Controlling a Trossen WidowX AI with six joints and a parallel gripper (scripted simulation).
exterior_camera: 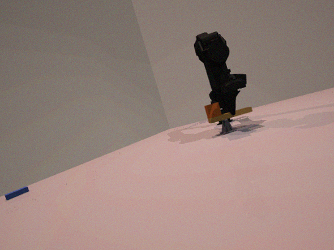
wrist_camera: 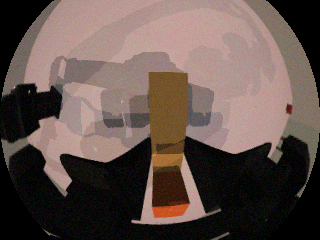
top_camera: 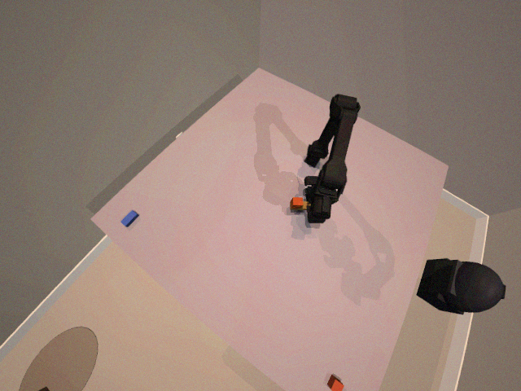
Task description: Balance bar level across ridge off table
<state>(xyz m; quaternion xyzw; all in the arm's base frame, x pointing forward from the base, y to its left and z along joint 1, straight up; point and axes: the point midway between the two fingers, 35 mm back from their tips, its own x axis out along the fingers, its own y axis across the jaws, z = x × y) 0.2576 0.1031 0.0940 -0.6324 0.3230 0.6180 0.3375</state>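
Note:
The yellow-brown bar (top_camera: 304,205) (exterior_camera: 244,111) (wrist_camera: 168,110) carries an orange block (top_camera: 297,202) (exterior_camera: 212,111) (wrist_camera: 170,211) on one end. My gripper (exterior_camera: 232,113) (wrist_camera: 167,140) is shut on the bar, on the plain side of the block. The small grey ridge (exterior_camera: 226,127) stands directly under the bar, nearer its block end. In the exterior view the bar looks about parallel to the table, with both ends clear of it. The bar's underside meets the ridge top in that view; whether it bears on it I cannot tell. The ridge is hidden in the wrist view.
A blue block (top_camera: 129,218) (exterior_camera: 16,193) lies near the table's left corner. A red-orange block (top_camera: 335,383) (wrist_camera: 289,108) lies near the bottom of the top view. A large dark rounded object (top_camera: 466,287) is beyond the table's right edge. The arm's base (top_camera: 313,156) stands behind the bar.

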